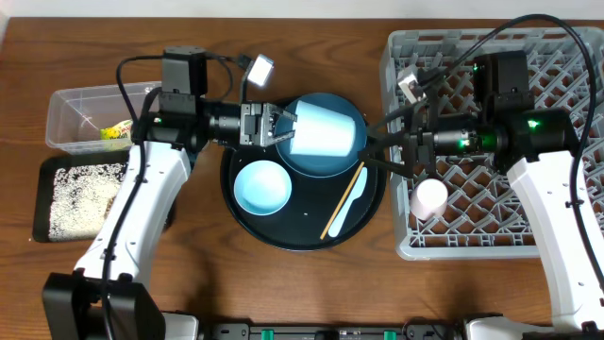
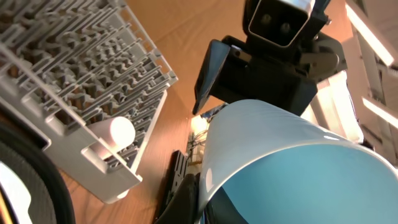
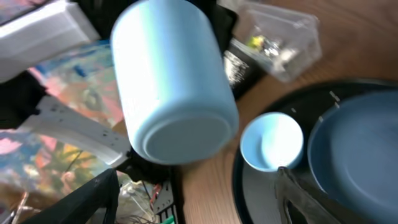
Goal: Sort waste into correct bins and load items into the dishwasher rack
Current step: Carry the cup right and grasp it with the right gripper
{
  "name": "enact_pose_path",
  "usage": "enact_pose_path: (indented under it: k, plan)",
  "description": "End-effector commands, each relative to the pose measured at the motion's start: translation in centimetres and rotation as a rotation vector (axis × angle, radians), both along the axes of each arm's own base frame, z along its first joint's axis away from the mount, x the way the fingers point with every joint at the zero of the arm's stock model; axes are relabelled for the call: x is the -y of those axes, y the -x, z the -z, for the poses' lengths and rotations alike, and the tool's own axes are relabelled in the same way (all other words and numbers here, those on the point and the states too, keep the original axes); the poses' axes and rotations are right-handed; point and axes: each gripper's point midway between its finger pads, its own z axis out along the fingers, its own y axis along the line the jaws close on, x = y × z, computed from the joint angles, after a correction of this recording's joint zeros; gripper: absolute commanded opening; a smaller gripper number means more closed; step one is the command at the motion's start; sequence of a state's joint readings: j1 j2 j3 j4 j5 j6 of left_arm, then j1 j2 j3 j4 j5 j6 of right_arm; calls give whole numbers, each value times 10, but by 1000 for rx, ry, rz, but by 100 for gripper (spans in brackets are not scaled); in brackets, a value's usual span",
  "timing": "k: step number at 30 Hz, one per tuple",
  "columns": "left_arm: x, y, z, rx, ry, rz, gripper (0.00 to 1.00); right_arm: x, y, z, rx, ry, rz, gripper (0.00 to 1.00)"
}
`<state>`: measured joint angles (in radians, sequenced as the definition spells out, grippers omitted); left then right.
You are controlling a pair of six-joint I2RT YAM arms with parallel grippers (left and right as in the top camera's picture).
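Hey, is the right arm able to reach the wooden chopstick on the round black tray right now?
Probably yes: the wooden chopstick lies uncovered well below the open right hand, with only the white spoon beside it.

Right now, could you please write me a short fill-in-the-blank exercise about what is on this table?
1. The left gripper holds the blue cup above the dark blue ____.
2. The small bowl sits on the round black ____.
3. The pale cup lies in the grey dishwasher ____.
Missing words: plate; tray; rack.
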<state>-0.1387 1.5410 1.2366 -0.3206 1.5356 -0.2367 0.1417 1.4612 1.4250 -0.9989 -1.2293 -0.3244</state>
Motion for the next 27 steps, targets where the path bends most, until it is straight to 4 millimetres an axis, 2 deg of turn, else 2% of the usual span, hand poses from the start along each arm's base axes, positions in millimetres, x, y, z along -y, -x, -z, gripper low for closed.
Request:
enact_pose_path:
  k: [1, 10, 16, 27]
  plan:
    - [7, 6, -8, 26, 27, 47, 6, -6, 11, -19, 65, -78, -69, 75]
    - [20, 7, -7, 30, 3, 50, 6, -19, 15, -23, 118, -87, -117, 76]
    - [20, 8, -7, 31, 3, 52, 6, -29, 20, -24, 145, -90, -150, 74]
    - [20, 8, -7, 31, 3, 52, 6, -31, 22, -24, 150, -88, -158, 53]
